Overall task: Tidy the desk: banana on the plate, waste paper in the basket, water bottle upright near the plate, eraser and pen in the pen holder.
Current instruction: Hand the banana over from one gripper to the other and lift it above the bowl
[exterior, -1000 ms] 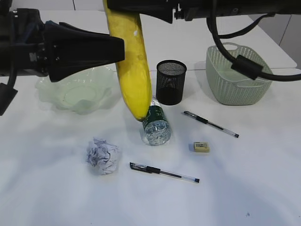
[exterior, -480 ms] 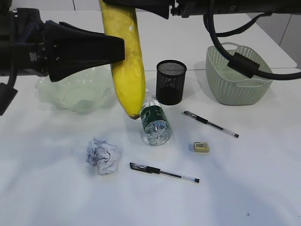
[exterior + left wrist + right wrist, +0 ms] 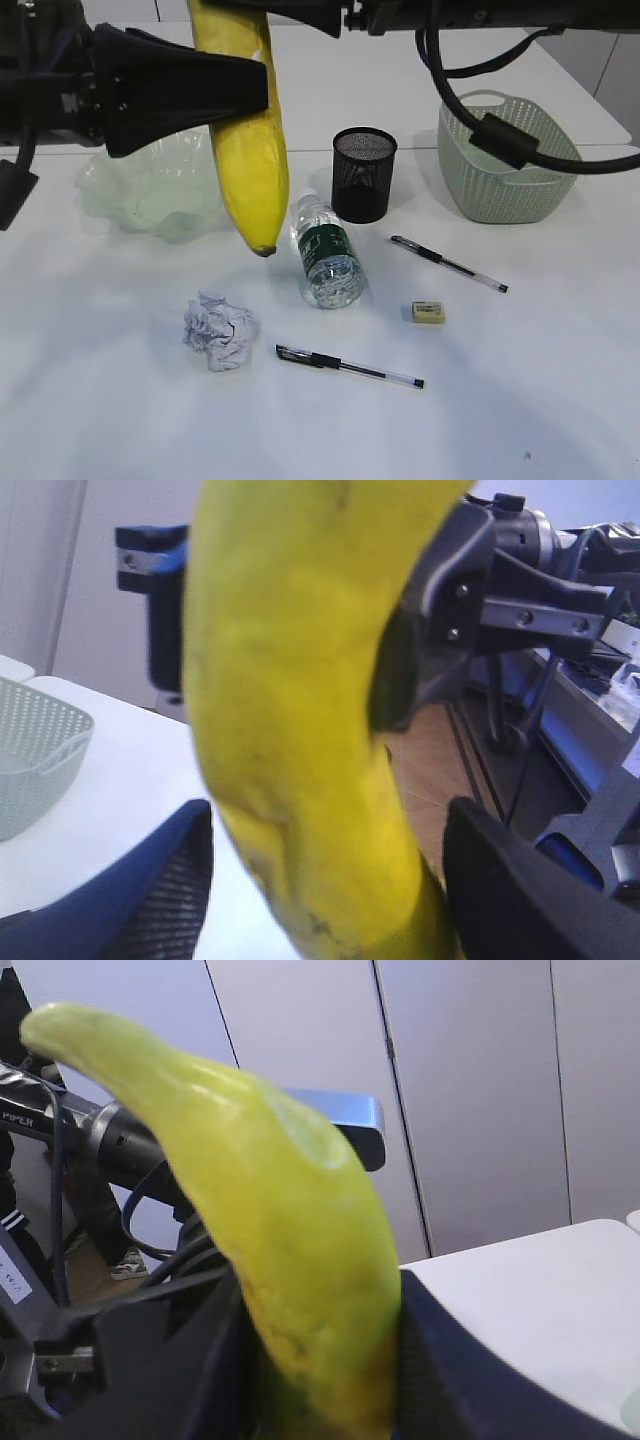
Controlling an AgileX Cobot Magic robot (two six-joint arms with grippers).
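A yellow banana (image 3: 250, 160) hangs upright above the table, its tip just right of the pale green plate (image 3: 150, 200). My right gripper (image 3: 260, 6) is shut on its upper part; in the right wrist view its fingers press both sides of the banana (image 3: 290, 1240). My left gripper (image 3: 262, 95) is level with the banana's middle and stands open. The left wrist view shows the banana (image 3: 300, 730) between that gripper's spread fingers (image 3: 160, 890), with a gap on the left. The water bottle (image 3: 328, 255) lies on its side. Crumpled paper (image 3: 218, 332), two pens (image 3: 448, 264) (image 3: 350, 367) and the eraser (image 3: 428, 312) lie on the table.
The black mesh pen holder (image 3: 364, 172) stands behind the bottle. A green woven basket (image 3: 505, 160) sits at the back right, with the right arm's cable hanging in front of it.
The right gripper has carried the banana left and slightly up, toward the plate, uncovering the bottle. The left gripper has hardly moved.
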